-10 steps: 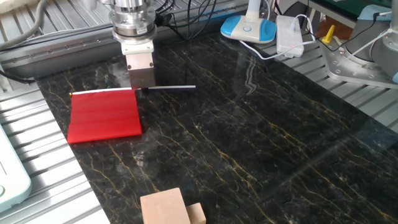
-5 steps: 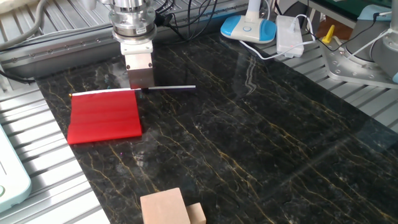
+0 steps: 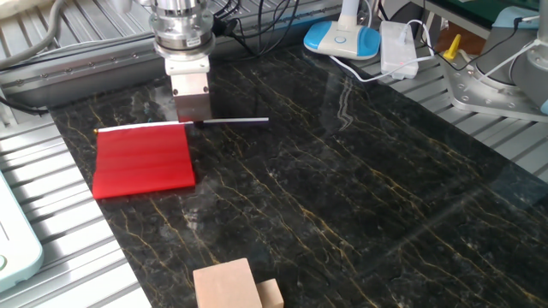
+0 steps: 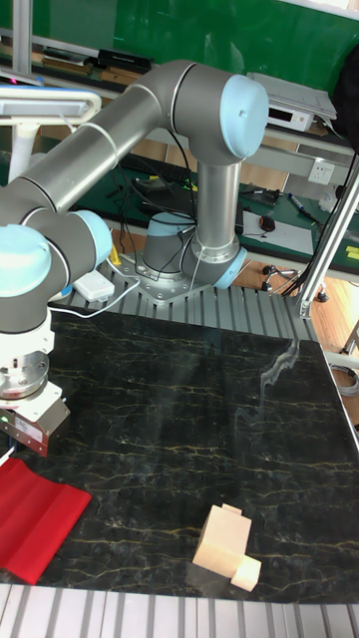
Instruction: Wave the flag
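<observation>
Flag (image 3: 143, 160) lies flat on the dark marbled table (image 3: 342, 197), near its left edge in the fixed view; red sheet shows faint fold creases, with the white stick along its far edge and the stick's free end, which looks dark here, running on to the right past the sheet. In the tall fixed view the sheet (image 4: 35, 513) sits at the lower left corner of the table. Gripper (image 3: 193, 120) is down at table level, directly over the stick just beside the sheet's far right corner; fingertips are low at the stick, but whether the jaws pinch it or stand spread cannot be told from either view. Arm hangs vertical above the gripper. Three pale wooden blocks (image 3: 233, 287), touching each other, rest at the near edge of the table, well apart from the flag. A blue-and-white lamp base (image 3: 342, 38) stands beyond the far edge.
</observation>
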`<state>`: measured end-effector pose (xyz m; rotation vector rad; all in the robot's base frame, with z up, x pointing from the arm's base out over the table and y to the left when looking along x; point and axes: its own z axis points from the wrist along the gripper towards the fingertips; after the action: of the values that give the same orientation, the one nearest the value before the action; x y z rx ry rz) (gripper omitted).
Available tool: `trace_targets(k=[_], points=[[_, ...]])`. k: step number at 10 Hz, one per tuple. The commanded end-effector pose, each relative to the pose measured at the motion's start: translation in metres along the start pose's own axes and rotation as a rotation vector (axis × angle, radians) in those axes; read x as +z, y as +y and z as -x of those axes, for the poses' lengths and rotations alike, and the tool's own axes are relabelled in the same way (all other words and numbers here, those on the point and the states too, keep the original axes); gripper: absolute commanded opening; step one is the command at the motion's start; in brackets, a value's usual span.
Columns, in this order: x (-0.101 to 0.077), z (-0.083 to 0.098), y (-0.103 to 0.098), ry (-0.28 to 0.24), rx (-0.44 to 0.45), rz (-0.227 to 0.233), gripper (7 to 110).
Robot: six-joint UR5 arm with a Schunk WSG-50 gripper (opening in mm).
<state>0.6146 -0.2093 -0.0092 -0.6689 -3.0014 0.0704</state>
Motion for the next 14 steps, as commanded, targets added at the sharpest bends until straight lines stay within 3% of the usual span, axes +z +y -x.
trace_targets(k=[1, 8, 14], points=[[-0.007, 0.002, 0.004, -0.002, 0.002, 0.013, 7], [-0.03, 0.009, 0.003, -0.017, -0.025, -0.021, 7], [-0.08, 0.008, 0.013, -0.027, -0.057, -0.071, 7]])
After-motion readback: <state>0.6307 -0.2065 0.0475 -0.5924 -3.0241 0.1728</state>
